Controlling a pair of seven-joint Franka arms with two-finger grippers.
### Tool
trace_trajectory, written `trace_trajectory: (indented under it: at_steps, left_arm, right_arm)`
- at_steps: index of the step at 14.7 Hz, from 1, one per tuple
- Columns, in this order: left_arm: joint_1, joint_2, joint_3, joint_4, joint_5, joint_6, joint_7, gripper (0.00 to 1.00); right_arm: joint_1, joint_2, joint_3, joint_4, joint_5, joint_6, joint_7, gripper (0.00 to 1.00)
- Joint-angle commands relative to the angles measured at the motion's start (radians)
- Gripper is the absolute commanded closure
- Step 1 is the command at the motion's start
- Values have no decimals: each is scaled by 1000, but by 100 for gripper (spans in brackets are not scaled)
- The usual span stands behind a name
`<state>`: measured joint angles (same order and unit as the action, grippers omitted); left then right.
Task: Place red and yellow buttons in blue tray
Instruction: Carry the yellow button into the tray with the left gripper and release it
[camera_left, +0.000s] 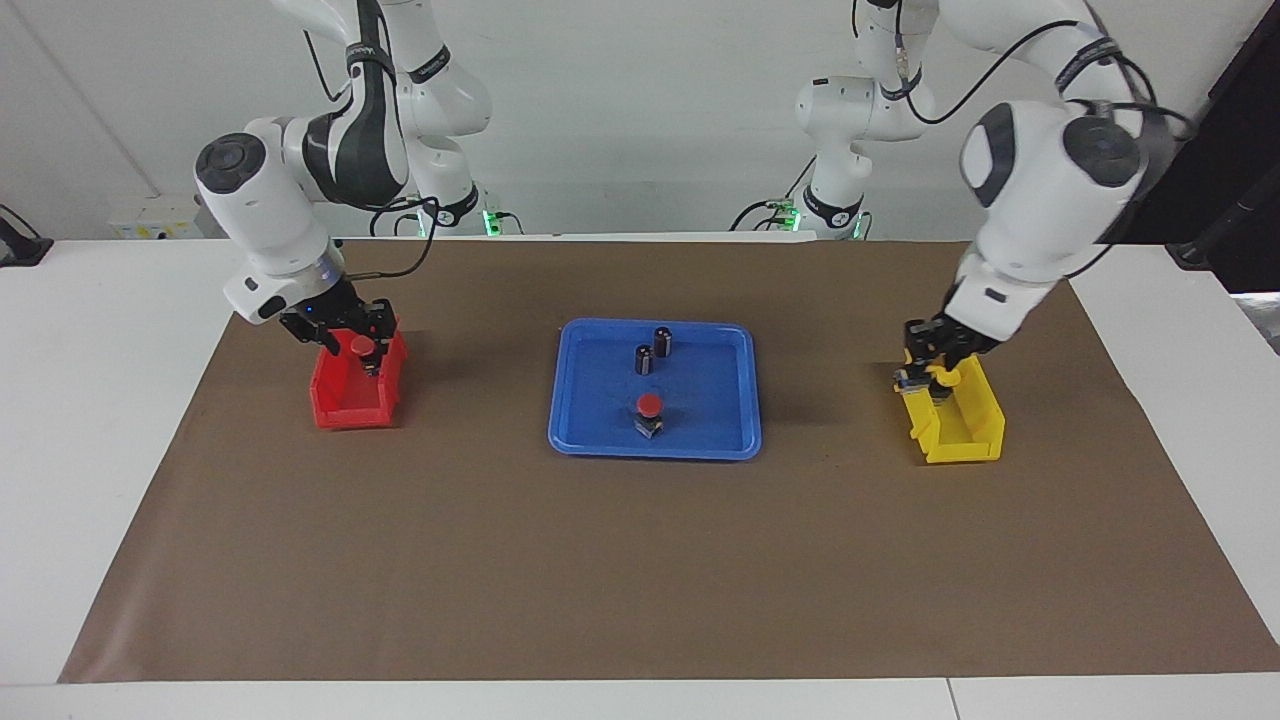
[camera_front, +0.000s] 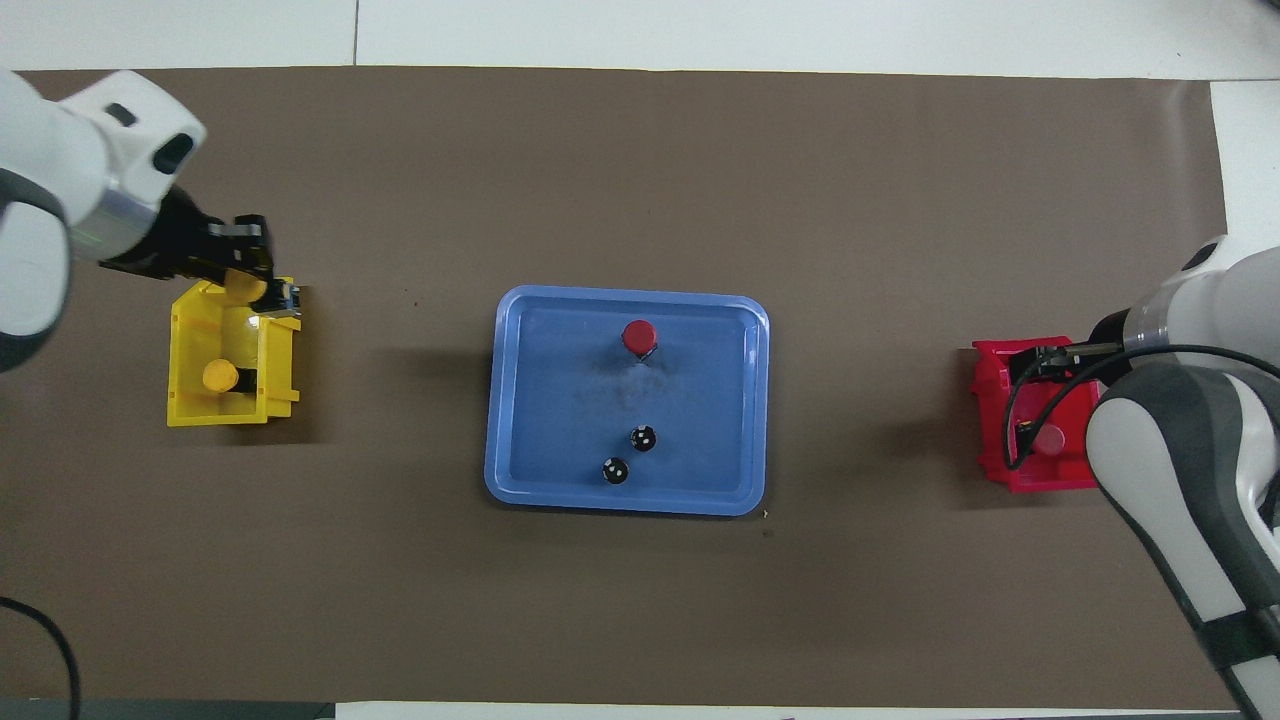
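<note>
The blue tray (camera_left: 710, 400) (camera_front: 560, 400) lies mid-table. One red button (camera_left: 650, 405) (camera_front: 638, 337) stands in it. My left gripper (camera_left: 935, 375) (camera_front: 250, 285) is shut on a yellow button (camera_left: 938, 372) (camera_front: 243, 287), held just above the yellow bin (camera_left: 975, 430) (camera_front: 185, 400). A second yellow button (camera_front: 220, 376) lies in that bin, hidden in the facing view. My right gripper (camera_left: 365, 352) (camera_front: 1040, 435) is over the red bin (camera_left: 345, 410) (camera_front: 1000, 460), above a second red button (camera_left: 360, 347) (camera_front: 1048, 438).
Two dark capless cylinders (camera_left: 662, 341) (camera_left: 644, 359) stand in the tray, nearer to the robots than the red button; they also show in the overhead view (camera_front: 643, 438) (camera_front: 615, 470). A brown mat (camera_left: 640, 560) covers the table.
</note>
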<state>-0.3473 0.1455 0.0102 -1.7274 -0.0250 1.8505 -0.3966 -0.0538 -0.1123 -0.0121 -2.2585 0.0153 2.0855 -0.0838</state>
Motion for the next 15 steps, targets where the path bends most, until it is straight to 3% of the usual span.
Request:
trace_trajectory:
  at_steps: [1,5,12,13,15]
  left_arm:
    - [-151,25,17,-61,-41,133,-206,99]
    - [-292,104,17,-67,-42,258,-353,99]
    - [-318,193,16,-77,-42,354,-357,97]
    - [-318,194,16,-77,-42,349,-357,84]
    - [-325,192,17,-67,-41,328,-361,20]
  right_arm:
    - [-61,-38,14,-76,8,54,-71,28]
    - [-72,-35,14,-130,8,136,-97,29]
    - [-100,-37,14,-162,8,145,-140,30]
    - [-109,-37,14,-162,8,145,-146,30]
    - [-112,-38,14,-165,8,146,-148,30]
